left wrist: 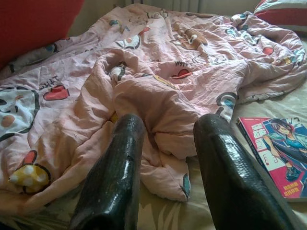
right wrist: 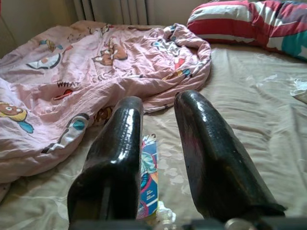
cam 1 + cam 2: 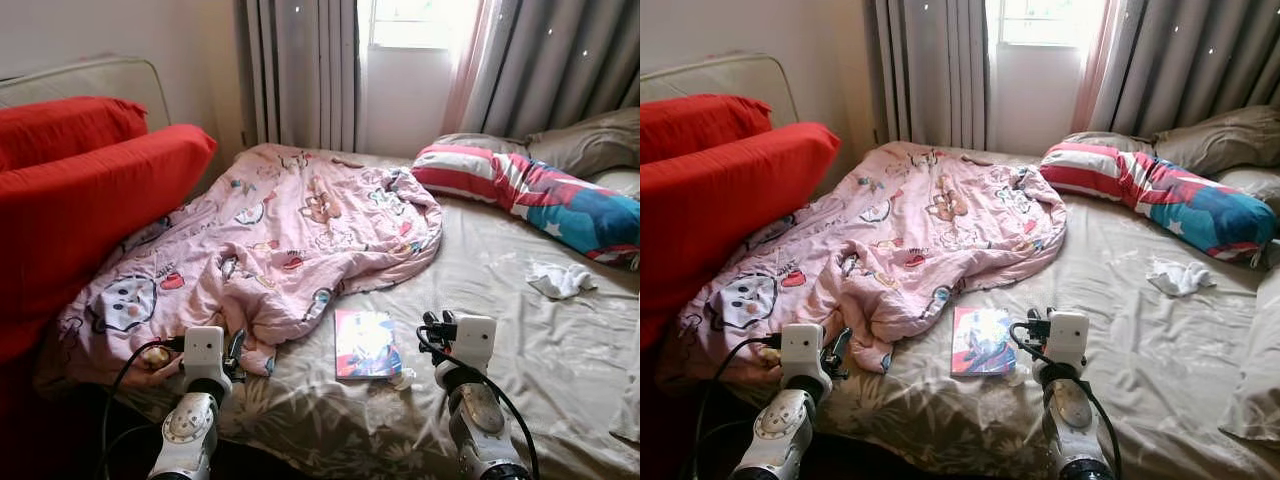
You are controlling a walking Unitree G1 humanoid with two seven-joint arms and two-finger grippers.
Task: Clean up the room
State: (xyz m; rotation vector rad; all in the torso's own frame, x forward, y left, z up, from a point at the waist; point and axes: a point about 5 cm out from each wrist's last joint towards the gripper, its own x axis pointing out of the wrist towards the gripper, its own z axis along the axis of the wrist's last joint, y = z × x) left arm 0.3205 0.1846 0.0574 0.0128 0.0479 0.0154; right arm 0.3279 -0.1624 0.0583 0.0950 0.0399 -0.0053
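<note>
Your left end effector (image 1: 165, 167) sits at the bed's near edge, fingers (image 1: 115, 172) spread wide w/ nothing between them, aimed at the bunched near end of the pink blanket (image 3: 290, 225). Right end effector (image 2: 160, 148) hovers over the near-middle of the bed (image 3: 480, 290), also wide apart and holding nothing; the comic book (image 3: 365, 343) lies flat on the sheet just beside it, toward the blanket. A small clear scrap (image 3: 403, 379) touches the book's near corner; can't tell what it is.

The blanket is crumpled across the bed's left half, running from the near edge up toward the far edge by the curtains (image 3: 300, 70). A red cushion (image 3: 90, 200) leans along the bed's left edge, overlapping the blanket's side. On the right half, approx mid-bed, a crumpled white cloth (image 3: 560, 280) lies alone on the sheet. Further back, a striped red-white-blue pillow (image 3: 530, 190) rests near the far right corner, w/ a grey pillow (image 3: 585, 145) behind it touching it.
</note>
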